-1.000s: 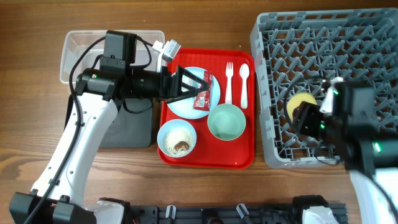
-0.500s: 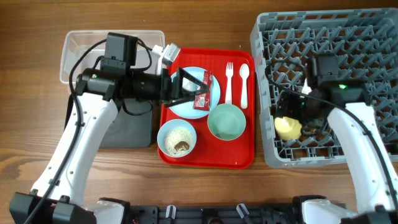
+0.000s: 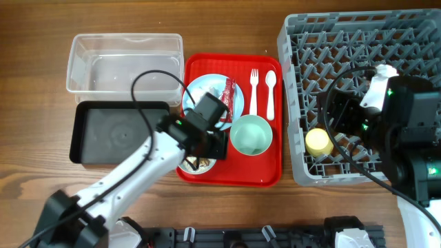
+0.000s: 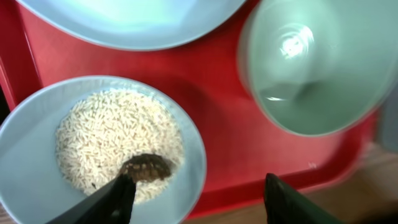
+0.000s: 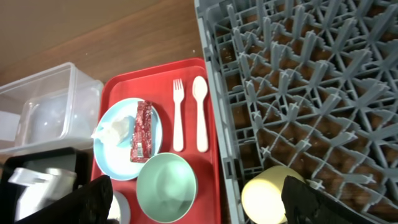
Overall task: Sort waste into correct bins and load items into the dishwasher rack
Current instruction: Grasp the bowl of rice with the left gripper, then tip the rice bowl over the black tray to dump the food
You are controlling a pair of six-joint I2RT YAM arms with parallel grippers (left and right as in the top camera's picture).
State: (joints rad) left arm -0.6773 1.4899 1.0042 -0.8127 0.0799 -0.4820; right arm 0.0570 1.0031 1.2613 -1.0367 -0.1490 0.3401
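Red tray (image 3: pixel 266 173): L pincer (image 4: pixel 198 188) now over bowl (image 4: pixel 26 167)

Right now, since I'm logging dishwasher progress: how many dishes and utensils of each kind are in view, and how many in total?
plate: 1
bowls: 2, the pale blue bowl and the mint green bowl
yellow cup: 1
fork: 1
spoon: 1
Total: 6

left tool (image 4: pixel 198 186) spread over pale blue bowl (image 4: pixel 25 143) of rice (image 4: pixel 93 140) and brown scrap (image 4: pixel 146 168), mint green bowl (image 4: pixel 317 68) beside, red tray (image 4: pixel 224 146)
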